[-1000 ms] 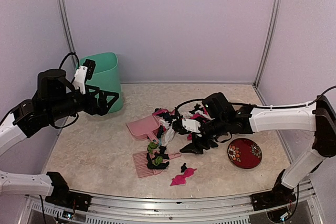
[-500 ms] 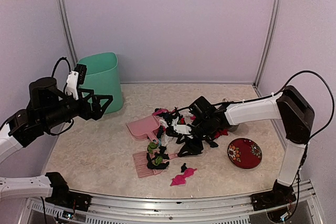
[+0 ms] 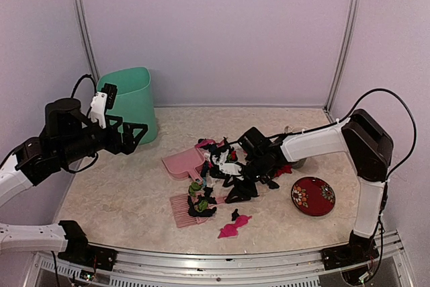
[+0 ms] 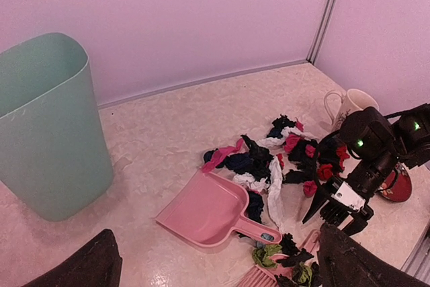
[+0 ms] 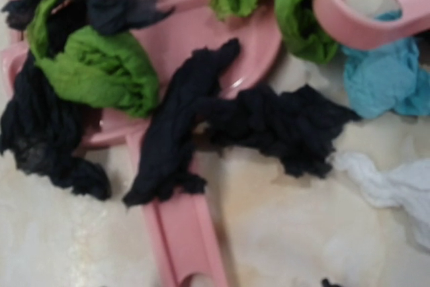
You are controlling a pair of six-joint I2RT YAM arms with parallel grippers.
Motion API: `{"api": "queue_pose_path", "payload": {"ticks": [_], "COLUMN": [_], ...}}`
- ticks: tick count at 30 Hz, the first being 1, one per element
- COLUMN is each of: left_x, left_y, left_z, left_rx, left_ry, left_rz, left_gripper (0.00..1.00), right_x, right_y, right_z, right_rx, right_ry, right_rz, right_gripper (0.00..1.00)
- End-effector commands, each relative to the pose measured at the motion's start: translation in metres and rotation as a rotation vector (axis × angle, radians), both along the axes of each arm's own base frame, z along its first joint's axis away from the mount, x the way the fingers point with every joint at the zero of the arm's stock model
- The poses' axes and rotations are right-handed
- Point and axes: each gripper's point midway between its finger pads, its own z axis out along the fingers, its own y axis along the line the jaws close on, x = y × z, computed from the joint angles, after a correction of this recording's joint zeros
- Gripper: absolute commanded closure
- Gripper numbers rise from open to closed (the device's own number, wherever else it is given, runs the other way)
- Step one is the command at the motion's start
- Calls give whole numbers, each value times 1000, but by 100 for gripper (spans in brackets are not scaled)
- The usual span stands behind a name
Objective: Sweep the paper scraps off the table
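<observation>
The paper scraps (image 3: 236, 166) lie in a heap of black, red, white and magenta bits at mid-table (image 3: 121, 193). A loose magenta one (image 3: 234, 226) lies near the front. In the right wrist view, green (image 5: 101, 72), black (image 5: 181, 126), teal (image 5: 383, 85) and white (image 5: 396, 186) scraps lie close below, on and around the pink brush (image 5: 181, 233). My right gripper (image 3: 227, 166) hangs low over the heap's left side. It looks open in the left wrist view (image 4: 332, 212). Its fingers are out of its own view. My left gripper (image 3: 134, 136) is wide open and empty, raised at the left.
A pink dustpan (image 3: 183, 163) lies left of the heap, its handle toward the brush (image 3: 191, 208). A green bin (image 3: 131, 102) stands at the back left. A red patterned plate (image 3: 313, 196) lies at the right. A white mug (image 4: 349, 107) stands behind the right arm.
My right arm has folded its elbow back and its gripper has moved down over the heap, toward the brush. My left gripper drew back, then came a little forward.
</observation>
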Motion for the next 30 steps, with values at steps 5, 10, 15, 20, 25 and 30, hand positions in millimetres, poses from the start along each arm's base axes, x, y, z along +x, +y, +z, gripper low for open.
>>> {"api": "queue_pose_path", "payload": {"ticks": [5,10,15,20,25,30], "left_x": [-3,-3,-3,-4,-5,-5], "left_y": [6,5,7,10,14,14], "left_z": [10,3,-2,-3,-1,-2], "left_rx": [-32,-25,-17,-18,-22,-22], "left_ry": [-12,-6,1,-4,-14,-13], "left_rz": [33,26,32,40,49,48], "left_gripper": [1,1,1,1,1,1], "right_x": [-8,-16,-22,-27,-36,-46], "right_y": [4,2,0,-2,-3,-4], "right_z": [-18,-31,-40,-46,-53,-58], "right_rx": [-10,-48,-87,-110,-132,-149], "right_ry": [23,45,38,25,19,17], "right_rz": [22,31,28,16,-1,-32], "right_gripper": [36,38,44,52,60,62]}}
